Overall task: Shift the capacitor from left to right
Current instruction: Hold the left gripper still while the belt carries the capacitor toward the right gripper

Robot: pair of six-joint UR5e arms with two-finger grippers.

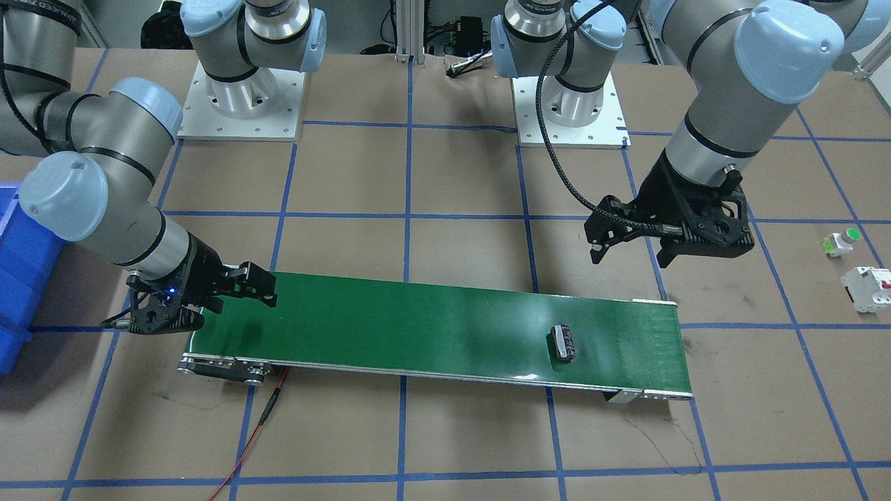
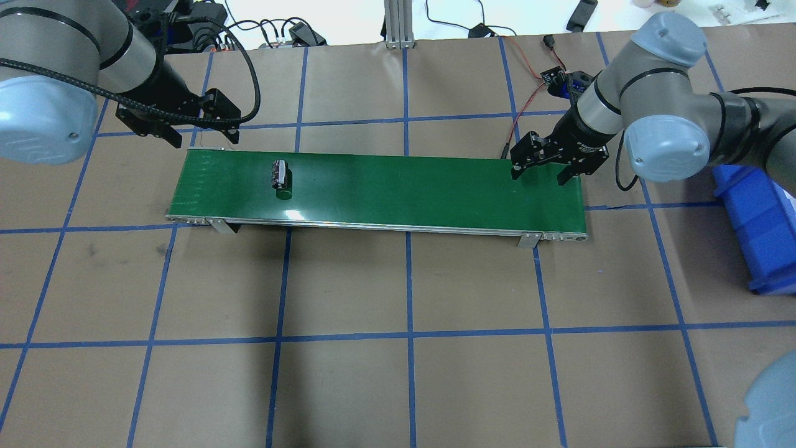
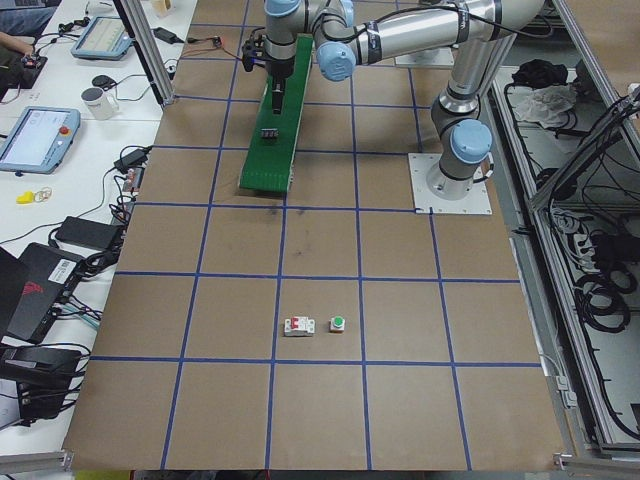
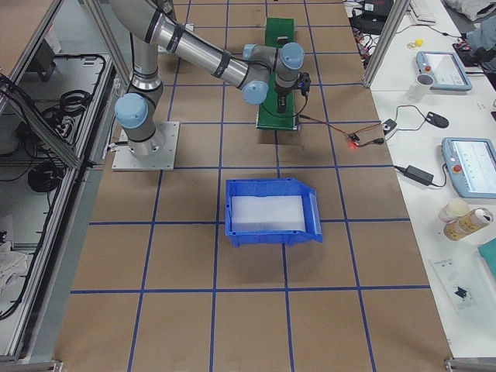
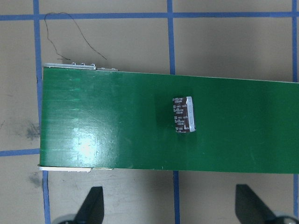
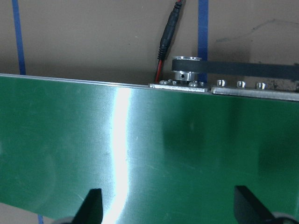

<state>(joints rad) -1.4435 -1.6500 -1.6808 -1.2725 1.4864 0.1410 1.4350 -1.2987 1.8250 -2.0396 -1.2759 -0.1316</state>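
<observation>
The capacitor [image 1: 564, 343], a stubby dark piece with a pale stripe, lies on the green conveyor belt [image 1: 431, 327] near its left end. It also shows in the overhead view [image 2: 280, 174] and the left wrist view [image 5: 183, 115]. My left gripper [image 2: 205, 138] hangs open and empty, raised above that end of the belt [image 2: 404, 186] and apart from the capacitor; it also shows in the front view [image 1: 630, 256]. My right gripper [image 2: 539, 175] is open and empty, low over the belt's right end [image 6: 140, 154].
A blue bin [image 2: 758, 224] stands on the table past the belt's right end. A white breaker [image 1: 866, 289] and a green-capped part [image 1: 841, 241] lie on the table left of the belt. A red wire [image 1: 257, 431] runs from the belt's right end.
</observation>
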